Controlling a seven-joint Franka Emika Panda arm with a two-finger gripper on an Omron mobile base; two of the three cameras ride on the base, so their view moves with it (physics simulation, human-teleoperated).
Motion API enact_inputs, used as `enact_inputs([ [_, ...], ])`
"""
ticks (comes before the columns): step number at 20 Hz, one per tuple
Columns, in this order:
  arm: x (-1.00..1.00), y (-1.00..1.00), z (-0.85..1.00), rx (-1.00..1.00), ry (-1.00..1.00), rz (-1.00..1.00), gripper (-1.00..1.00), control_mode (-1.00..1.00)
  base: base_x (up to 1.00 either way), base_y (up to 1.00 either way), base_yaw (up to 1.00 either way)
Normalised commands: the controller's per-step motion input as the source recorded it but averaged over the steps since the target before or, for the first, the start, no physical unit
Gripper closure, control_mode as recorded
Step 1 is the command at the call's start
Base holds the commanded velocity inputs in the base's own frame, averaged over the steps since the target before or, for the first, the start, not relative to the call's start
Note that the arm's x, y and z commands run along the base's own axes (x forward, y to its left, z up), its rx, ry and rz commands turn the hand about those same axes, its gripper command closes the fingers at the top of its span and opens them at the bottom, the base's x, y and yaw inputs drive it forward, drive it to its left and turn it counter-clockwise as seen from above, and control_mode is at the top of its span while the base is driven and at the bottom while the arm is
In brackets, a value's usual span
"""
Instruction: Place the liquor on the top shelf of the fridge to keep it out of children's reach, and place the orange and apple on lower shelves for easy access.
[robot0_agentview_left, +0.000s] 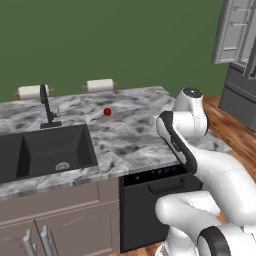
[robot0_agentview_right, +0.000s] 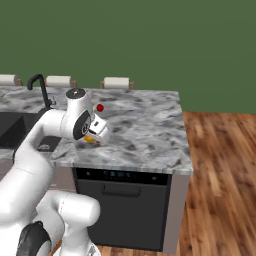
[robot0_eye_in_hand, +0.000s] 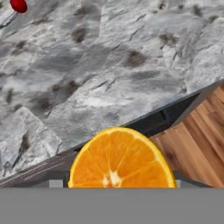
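Observation:
My gripper (robot0_agentview_right: 94, 134) hangs just above the front edge of the marble counter (robot0_agentview_right: 145, 125), shut on the orange (robot0_eye_in_hand: 120, 157). The fruit shows a cut-like segmented face in the hand view and hides both fingertips. In the right base view the orange (robot0_agentview_right: 88, 139) peeks out under the hand. The apple (robot0_agentview_left: 107, 112), a tiny red ball, sits on the counter behind the hand, also seen as the apple (robot0_agentview_right: 100, 107) and the apple (robot0_eye_in_hand: 18, 5). The fridge (robot0_agentview_left: 241, 95) stands at the far right with a door (robot0_agentview_left: 235, 30) swung open; its shelves are hidden. The liquor is out of view.
A dark sink (robot0_agentview_left: 50, 150) with a black faucet (robot0_agentview_left: 47, 107) fills the counter's left part. White-backed stools line the back edge. A black dishwasher (robot0_agentview_right: 125, 200) sits under the counter, and wooden floor (robot0_agentview_right: 220, 175) opens to the right.

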Motion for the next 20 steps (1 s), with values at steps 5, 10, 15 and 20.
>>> enact_inputs([
  [5, -0.87, 0.00, 0.92, 0.00, -0.14, 0.03, 1.00, -1.00, 0.00, 0.00, 0.00],
  [10, -0.69, 0.00, 0.68, 0.00, -0.09, 0.03, 1.00, -1.00, 0.00, 0.00, 0.00],
  [15, -0.68, 0.00, 0.50, -0.01, -0.02, 0.02, 1.00, -1.00, 0.00, 0.00, 0.00],
  [20, -0.71, 0.00, 0.54, -0.02, 0.00, 0.01, 1.00, -1.00, 0.00, 0.00, 0.00],
])
